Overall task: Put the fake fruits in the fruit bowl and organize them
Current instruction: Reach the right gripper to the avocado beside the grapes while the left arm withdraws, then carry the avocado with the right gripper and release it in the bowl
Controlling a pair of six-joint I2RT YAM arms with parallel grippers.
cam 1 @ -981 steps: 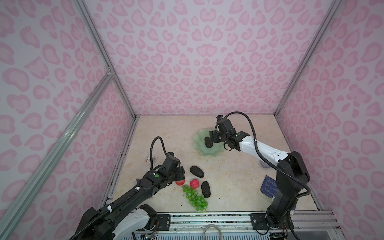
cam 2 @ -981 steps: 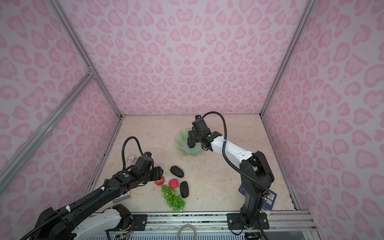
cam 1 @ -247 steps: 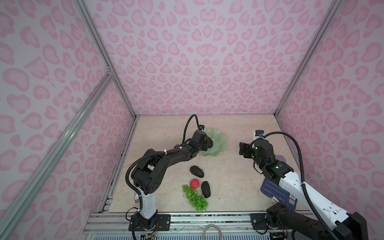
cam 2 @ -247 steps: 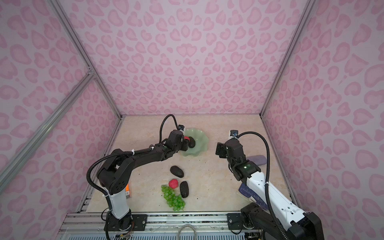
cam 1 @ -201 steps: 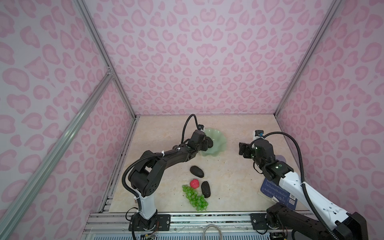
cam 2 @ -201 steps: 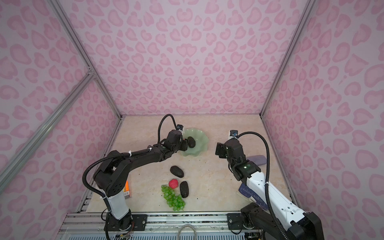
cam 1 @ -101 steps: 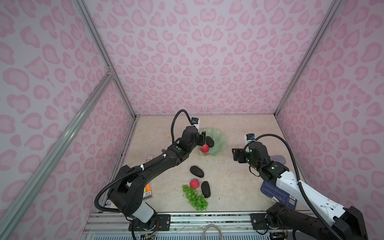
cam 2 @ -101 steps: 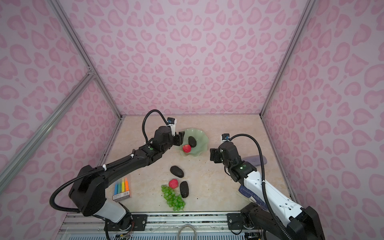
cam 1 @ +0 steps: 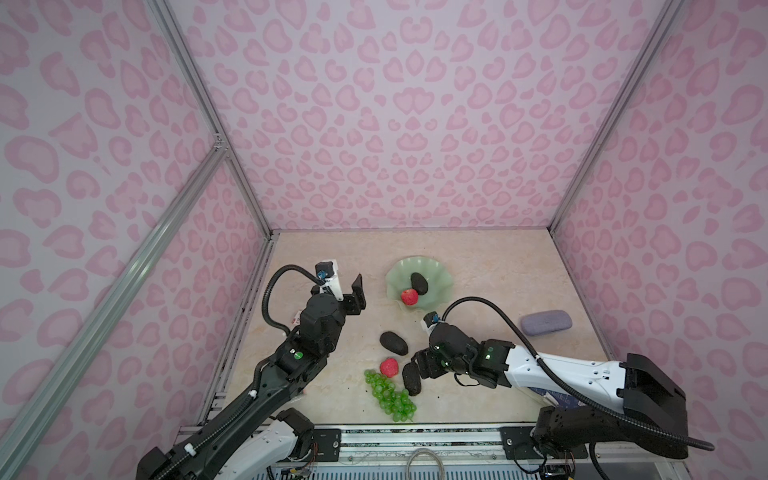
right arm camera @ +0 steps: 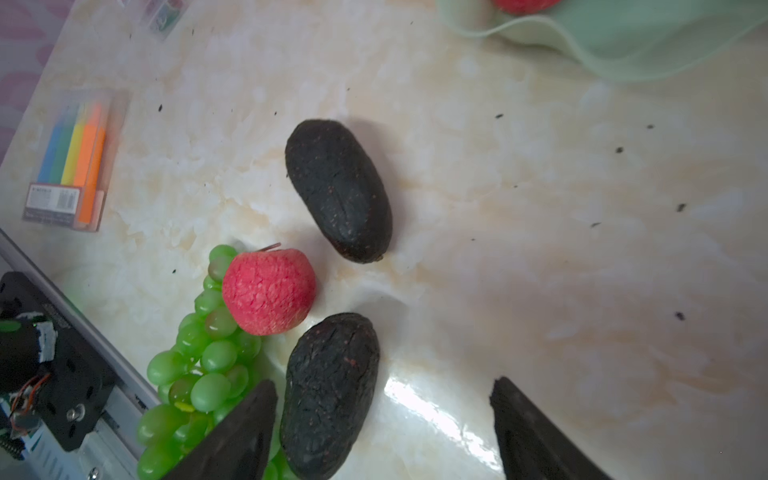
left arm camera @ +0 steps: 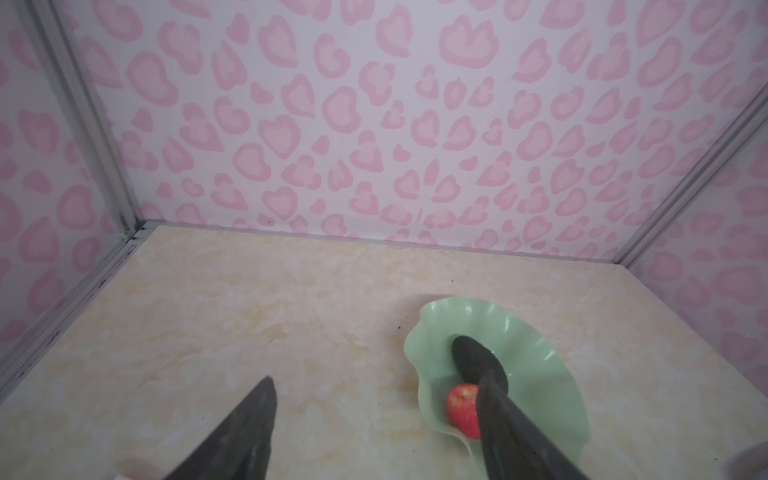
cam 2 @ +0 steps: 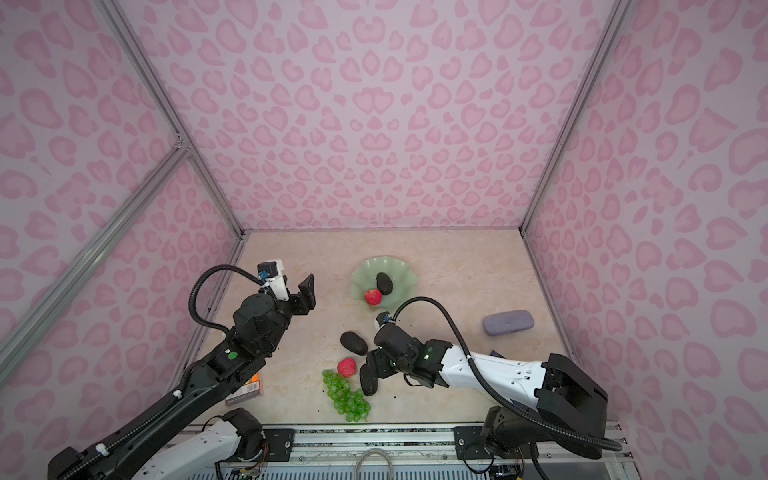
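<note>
Left pincer [cam 1: 347,286] is drawing back, open and empty, from the wavy mint bowl [cam 1: 441,277] holding red fruit [cam 1: 409,296] and avocado [cam 1: 419,283].
Right pincer [right arm camera: 382,384], open, is nearing a bumpy black avocado [right arm camera: 330,395] on the counter [cam 1: 478,266].

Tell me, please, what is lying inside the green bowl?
Inside the bowl lie one black avocado and one red fruit, close together. Nothing else shows there; the patch of bowl directly beneath the two is covered by them.

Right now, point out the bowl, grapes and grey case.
bowl [cam 1: 419,265], in a top view, bare far rim
grapes [cam 1: 389,395], in a top view, bunch middle
grey case [cam 1: 546,322], in a top view, its centre
</note>
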